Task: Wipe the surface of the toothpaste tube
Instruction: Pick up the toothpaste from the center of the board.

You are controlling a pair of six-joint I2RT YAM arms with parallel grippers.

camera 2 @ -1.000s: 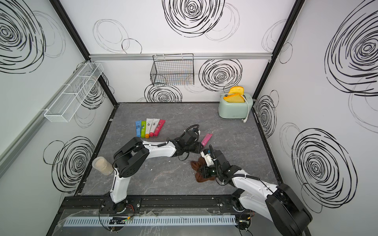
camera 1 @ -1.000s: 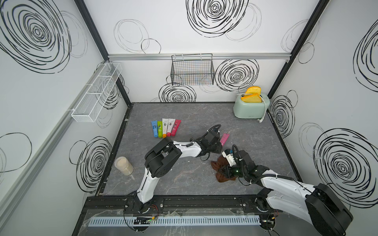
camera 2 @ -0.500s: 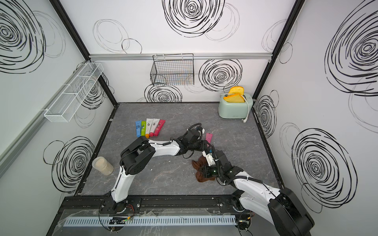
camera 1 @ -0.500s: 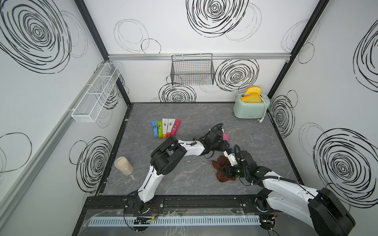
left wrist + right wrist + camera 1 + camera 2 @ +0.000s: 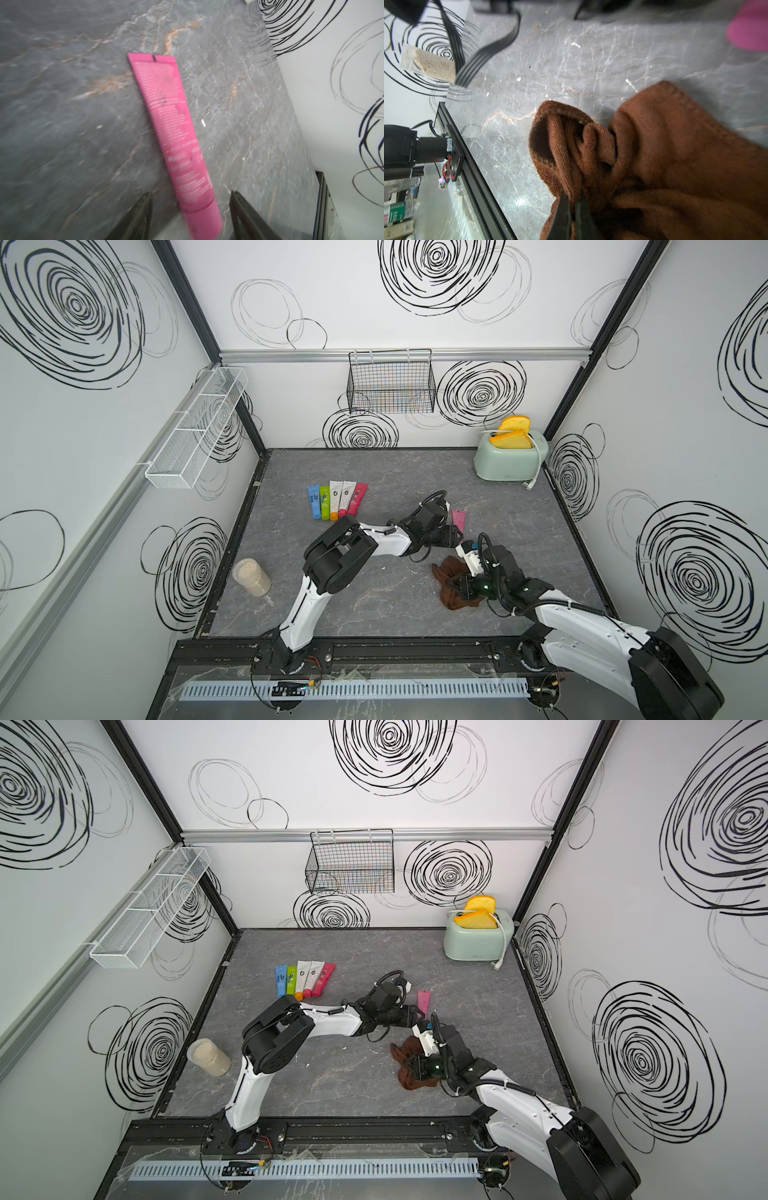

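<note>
White print on the pink tube (image 5: 172,128) — blurred, apparently unreadable

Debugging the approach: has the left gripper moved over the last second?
Yes: the left gripper shifted away from the row of tubes, toward the pink tube.

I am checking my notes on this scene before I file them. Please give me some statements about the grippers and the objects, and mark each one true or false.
1. The right gripper is shut on the brown cloth. True.
2. The left gripper is clamped on the pink tube. False: the left gripper's jaws stand open, with the tube's cap end between them.
3. The toaster is empty. False: the toaster holds yellow slices.
4. A row of five tubes lies apart from the pink tube. True.
</note>
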